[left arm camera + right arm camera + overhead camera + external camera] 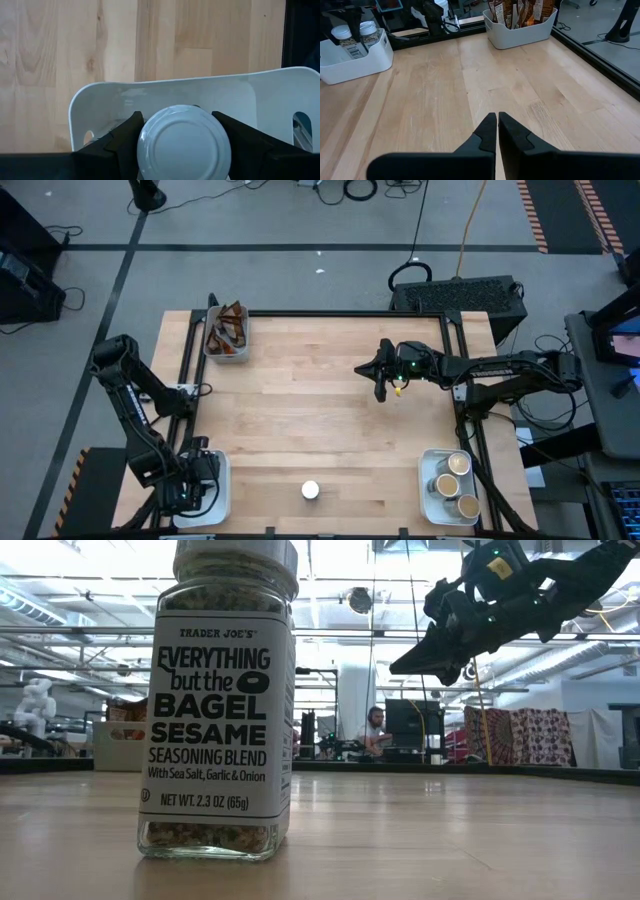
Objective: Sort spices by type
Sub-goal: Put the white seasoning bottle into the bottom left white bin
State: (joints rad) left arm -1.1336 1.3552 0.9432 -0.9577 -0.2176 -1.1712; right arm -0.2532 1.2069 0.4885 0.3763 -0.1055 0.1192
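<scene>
Bright even overhead light, soft shadows, ceiling glare, blurred background

The table [330,430] is pale blond wood with a plank grain, edged by a black frame [330,313]. The three trays [355,62] are plain white; one holds dark brown sachets [228,330], another jars with tan lids [452,480]. The lone jar [220,700] wears a white label in black lettering over speckled beige seasoning, its lid [310,490] white, perhaps faintly greyish.

Jar [220,700] lid cropped by frame edge — left pincer [188,488] hidden overhead
</scene>
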